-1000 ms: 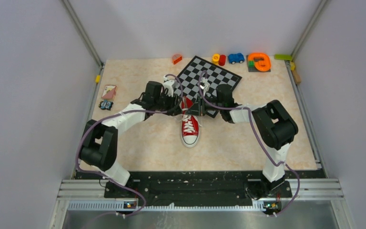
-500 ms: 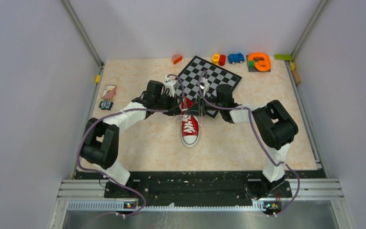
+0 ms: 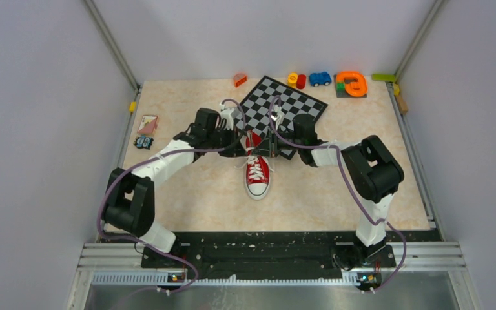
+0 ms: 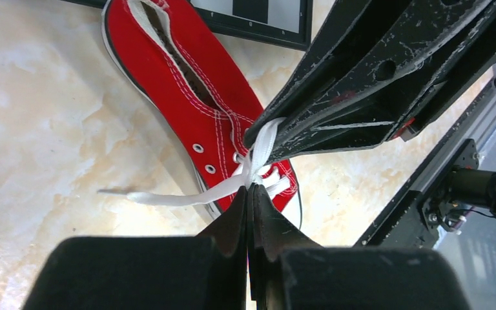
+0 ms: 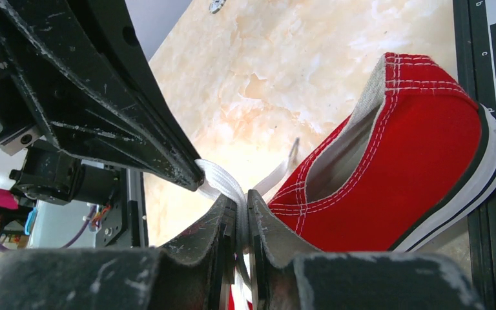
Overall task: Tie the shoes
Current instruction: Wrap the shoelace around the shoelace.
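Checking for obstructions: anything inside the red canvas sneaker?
Only pale lining shows inside the red canvas sneaker; its toe end is covered by the upper and white laces.

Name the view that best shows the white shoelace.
Left wrist: the white flat shoelace runs from the red canvas sneaker into the shut left gripper. Right wrist shows one pinched loop; top external only the crossed lacing.

One red sneaker (image 3: pixel 258 175) with one white lace (image 4: pixel 181 197), one chessboard (image 3: pixel 290 103), one blue toy car (image 3: pixel 320 78), one orange curved toy (image 3: pixel 355 81), and perhaps eight smaller toy pieces (image 3: pixel 239 79), too small to tell apart.
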`<action>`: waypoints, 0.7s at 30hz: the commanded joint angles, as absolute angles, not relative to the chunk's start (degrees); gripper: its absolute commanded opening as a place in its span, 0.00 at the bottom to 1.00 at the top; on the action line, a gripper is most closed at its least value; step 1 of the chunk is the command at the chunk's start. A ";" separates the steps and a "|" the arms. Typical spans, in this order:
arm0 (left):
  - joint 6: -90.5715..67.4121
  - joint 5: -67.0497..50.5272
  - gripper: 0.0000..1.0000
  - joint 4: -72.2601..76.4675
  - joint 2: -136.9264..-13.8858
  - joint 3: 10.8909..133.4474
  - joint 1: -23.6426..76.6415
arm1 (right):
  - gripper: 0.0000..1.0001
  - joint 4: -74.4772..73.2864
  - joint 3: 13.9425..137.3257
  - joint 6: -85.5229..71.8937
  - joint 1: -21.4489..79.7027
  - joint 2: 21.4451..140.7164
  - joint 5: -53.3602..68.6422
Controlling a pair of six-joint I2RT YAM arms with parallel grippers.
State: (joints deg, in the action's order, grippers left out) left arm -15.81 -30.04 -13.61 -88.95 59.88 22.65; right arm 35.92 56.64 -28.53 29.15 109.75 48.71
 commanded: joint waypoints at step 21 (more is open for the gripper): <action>-29.97 -18.64 0.00 -9.27 -92.19 58.88 29.09 | 0.12 38.92 56.25 -28.56 29.53 106.61 49.00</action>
State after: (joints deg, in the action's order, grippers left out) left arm -30.96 -25.34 -10.59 -91.66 58.33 28.80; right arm 35.86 56.62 -28.56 29.15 109.75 49.15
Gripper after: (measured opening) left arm 0.007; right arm 0.127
